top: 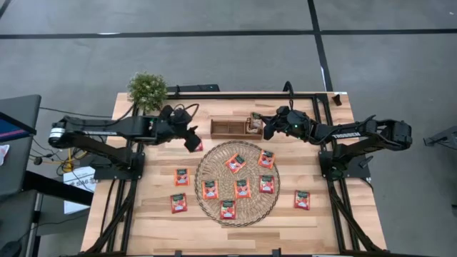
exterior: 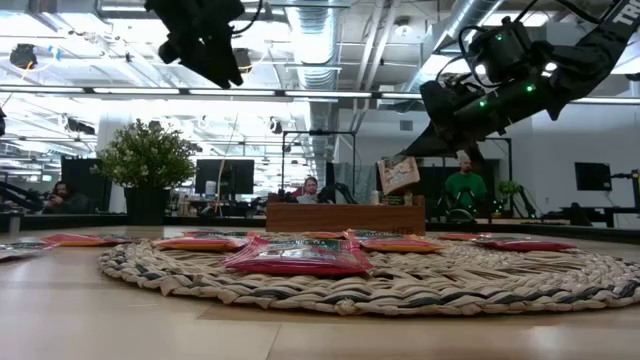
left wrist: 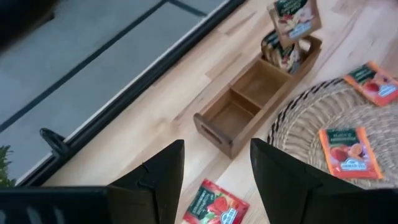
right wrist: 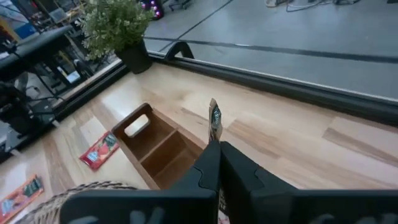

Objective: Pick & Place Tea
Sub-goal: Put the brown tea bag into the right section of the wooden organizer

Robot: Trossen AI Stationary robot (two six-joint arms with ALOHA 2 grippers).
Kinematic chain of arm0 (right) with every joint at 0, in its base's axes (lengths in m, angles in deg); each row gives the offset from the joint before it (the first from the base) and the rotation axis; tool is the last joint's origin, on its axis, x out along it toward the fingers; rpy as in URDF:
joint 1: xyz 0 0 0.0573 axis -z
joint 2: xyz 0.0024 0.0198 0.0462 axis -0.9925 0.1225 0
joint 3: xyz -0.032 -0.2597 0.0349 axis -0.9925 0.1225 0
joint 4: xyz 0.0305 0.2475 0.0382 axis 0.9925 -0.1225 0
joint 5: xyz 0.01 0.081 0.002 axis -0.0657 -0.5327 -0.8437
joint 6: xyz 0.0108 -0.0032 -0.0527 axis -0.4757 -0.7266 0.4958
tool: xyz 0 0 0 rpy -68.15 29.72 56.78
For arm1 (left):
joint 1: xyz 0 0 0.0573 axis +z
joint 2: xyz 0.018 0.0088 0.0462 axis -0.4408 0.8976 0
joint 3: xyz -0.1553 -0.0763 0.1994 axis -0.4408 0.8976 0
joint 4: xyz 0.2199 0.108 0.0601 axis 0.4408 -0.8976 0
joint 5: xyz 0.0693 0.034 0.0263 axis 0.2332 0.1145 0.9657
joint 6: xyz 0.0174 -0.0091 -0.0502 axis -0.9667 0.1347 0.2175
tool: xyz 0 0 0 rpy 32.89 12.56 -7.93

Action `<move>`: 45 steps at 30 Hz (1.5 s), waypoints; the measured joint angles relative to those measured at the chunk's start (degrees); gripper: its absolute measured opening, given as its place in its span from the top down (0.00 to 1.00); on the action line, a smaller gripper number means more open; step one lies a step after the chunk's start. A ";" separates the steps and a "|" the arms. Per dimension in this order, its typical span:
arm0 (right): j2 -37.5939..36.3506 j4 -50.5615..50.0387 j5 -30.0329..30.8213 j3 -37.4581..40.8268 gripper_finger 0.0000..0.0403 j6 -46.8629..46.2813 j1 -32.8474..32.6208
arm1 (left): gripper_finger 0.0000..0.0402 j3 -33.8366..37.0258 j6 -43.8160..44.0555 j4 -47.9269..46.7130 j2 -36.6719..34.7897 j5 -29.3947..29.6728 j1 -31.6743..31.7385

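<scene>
Wooden tabletop (top: 150,221) carries wooden tray (top: 230,128) and round straw mat (top: 237,183) with red sachets lying flat. Right claw (right wrist: 214,149) pinches one tea sachet (right wrist: 214,121) upright, edge-on, long axis vertical, above tray's right end compartment. Left claw (left wrist: 214,165) hangs wide, holding nothing, over a red sachet (left wrist: 216,205) beside tray's left end.

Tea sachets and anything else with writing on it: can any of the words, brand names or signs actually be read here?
Only TROSSEN on the right arm can be read.
Sachet in the right end effector: printed lines, too blurred.
Orange sachet on the woven mat: dark title and a green mark, too small.
Red sachet on the table: blue-green label, unreadable.
Wooden tray: no writing visible.
Left end effector: no markings seen.
</scene>
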 joint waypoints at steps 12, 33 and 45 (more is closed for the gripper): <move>0.24 2.28 -0.05 -0.11 1.00 -1.00 -1.00 | 0.56 0.53 -1.87 -0.24 -2.15 -0.01 -0.02; 12.32 10.64 0.26 -0.12 1.00 2.89 -0.33 | 0.56 0.53 -2.90 -0.26 -2.15 -0.03 -0.02; 12.31 10.06 0.30 -0.12 1.00 8.02 0.96 | 0.56 0.51 -3.79 -0.27 -2.13 -0.03 -0.02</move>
